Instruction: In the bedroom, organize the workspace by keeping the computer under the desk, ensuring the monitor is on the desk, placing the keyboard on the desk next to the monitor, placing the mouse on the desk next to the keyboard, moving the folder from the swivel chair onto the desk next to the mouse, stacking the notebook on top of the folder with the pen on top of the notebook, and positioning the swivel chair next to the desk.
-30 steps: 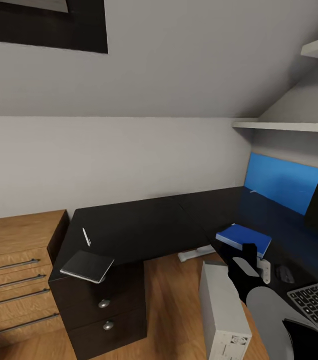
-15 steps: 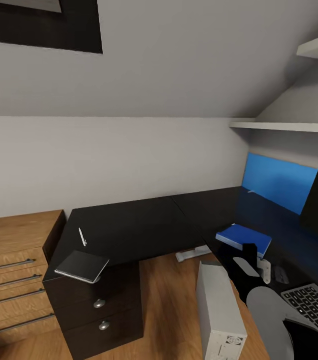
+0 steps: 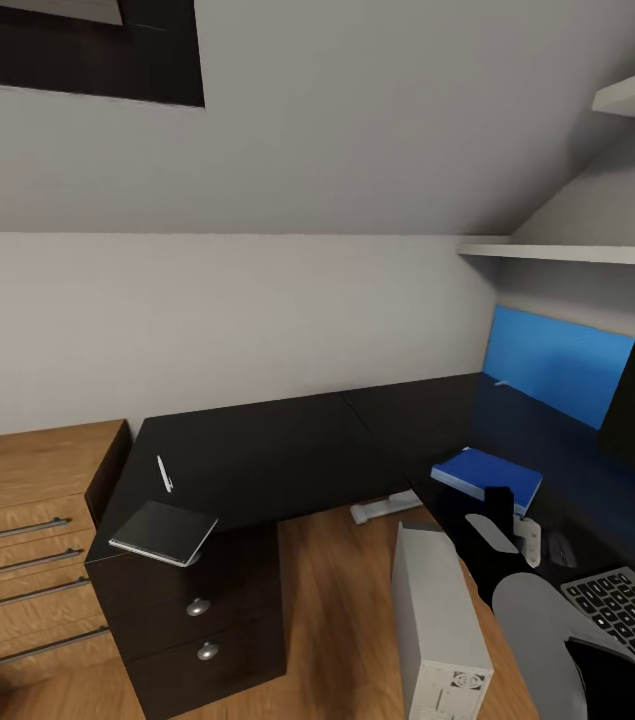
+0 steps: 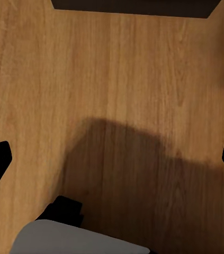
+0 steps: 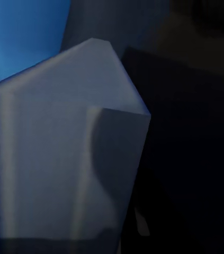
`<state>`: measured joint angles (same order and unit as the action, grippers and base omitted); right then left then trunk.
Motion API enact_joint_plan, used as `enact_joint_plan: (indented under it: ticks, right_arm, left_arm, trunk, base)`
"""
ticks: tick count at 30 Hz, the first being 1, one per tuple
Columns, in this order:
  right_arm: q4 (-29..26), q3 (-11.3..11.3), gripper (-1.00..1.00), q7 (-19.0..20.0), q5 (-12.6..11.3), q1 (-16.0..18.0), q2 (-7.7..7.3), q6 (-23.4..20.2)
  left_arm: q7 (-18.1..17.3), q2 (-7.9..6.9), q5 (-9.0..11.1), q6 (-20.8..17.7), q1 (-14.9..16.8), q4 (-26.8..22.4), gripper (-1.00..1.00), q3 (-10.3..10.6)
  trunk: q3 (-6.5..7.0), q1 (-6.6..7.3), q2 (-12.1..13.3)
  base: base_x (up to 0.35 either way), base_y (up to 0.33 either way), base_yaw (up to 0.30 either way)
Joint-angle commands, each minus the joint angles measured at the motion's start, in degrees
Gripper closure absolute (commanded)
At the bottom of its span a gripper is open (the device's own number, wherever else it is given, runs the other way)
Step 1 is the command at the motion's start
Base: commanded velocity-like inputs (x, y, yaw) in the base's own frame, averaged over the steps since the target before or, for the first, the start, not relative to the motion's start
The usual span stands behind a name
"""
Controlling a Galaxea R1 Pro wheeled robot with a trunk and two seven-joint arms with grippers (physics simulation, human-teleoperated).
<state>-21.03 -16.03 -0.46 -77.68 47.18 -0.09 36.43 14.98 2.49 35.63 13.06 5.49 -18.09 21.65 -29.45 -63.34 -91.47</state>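
The thin dark grey notebook (image 3: 164, 532) overhangs the glossy black worktop (image 3: 277, 455) corner; a careless grasp may tip it off. Left hand (image 4: 112, 159) spread; right hand (image 3: 485, 535) state unclear.

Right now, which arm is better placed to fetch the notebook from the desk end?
Probably the left. The notebook lies at the desk's left end, overhanging the drawers. The right arm reaches toward the folder on the opposite side.

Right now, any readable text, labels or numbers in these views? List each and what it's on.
No readable text.
Keyboard: key legends too small to read.
Computer: small round emblem and vent marks on its lower panel, too blurred to read.
Folder, notebook: plain covers.
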Motion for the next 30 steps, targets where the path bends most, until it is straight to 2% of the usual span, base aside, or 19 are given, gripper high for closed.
enact_joint_plan:
  ticks: [1,30]
  right_arm:
    - [0.02,0.04,1.00,-0.10,-1.07,0.02,0.00,0.15]
    - [-0.47,0.07,1.00,0.33,-0.99,0.00,0.02,0.20]
  left_arm:
    - [0.37,-0.03,0.41,0.23,0.05,-0.01,-1.00,0.49]
    - [0.37,-0.03,0.41,0.21,0.05,0.07,-1.00,0.49]
  trunk:
    - [-0.07,0.00,-0.03]
    - [-0.07,0.00,-0.03]
  base:
    - [0.000,0.000,0.000]
    - [0.000,0.000,0.000]
